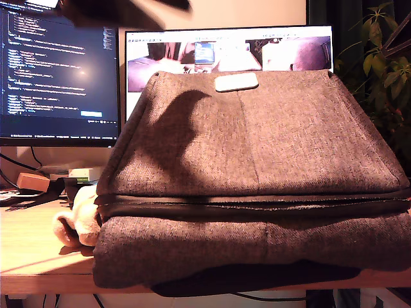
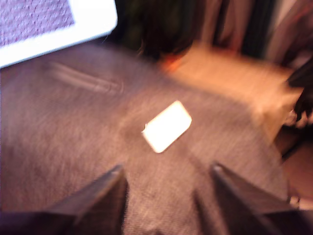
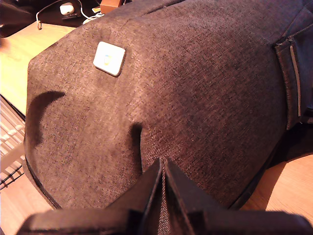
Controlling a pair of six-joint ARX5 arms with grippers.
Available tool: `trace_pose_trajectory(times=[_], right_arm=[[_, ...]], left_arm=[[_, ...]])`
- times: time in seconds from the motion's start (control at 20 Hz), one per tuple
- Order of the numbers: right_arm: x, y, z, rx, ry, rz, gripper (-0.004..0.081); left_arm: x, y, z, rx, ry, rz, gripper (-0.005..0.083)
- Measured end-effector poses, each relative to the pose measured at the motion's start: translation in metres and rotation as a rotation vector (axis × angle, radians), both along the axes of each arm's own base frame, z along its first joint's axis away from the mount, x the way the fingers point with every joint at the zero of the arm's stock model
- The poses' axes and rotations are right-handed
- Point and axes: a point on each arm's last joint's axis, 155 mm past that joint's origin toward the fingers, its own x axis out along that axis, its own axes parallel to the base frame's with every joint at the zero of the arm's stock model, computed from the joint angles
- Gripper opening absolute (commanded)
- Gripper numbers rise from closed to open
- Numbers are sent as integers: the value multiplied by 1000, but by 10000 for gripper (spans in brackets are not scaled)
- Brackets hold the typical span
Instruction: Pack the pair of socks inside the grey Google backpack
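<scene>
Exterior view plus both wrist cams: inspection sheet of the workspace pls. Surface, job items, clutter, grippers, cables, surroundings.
Surface: wooden desk, mostly covered by the backpack.
Job's things: grey backpack lying flat, white patch up, zipper band looks open; pair of socks on the desk against the backpack's edge at the exterior view's left, outside it.
Clutter: small boxes behind the socks.
Grippers: my first gripper open above the backpack, empty; my second gripper shut, empty, over the fabric.
Cables: dark cable under the desk edge.
Surroundings: two monitors, plant at the exterior view's right.
</scene>
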Motion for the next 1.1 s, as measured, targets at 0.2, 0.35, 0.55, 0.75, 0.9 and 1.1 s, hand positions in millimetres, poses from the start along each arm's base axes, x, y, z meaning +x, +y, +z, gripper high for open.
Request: trace_pose_trajectory(times=[0.2,0.35,0.55,0.75,0.9,1.1], right_arm=[[0,0,-1,-16,-11,10,-3],[0,0,-1,-18,-11,11,-3],[0,0,-1,-35,-28,23,-3],[0,0,-1,-35,-28,23,-3],[-2,0,-2,-33,-19,26,1],[-17,17,-2,47,49,97,142]], left_arm=[[2,2,-8,73,22,-3,763],[0,9,-15,117,51,16,763],[9,14,-23,144,56,65,763],[20,9,-55,218,106,84,736],[21,9,-70,230,166,111,103],[20,6,-66,207,198,115,-24]])
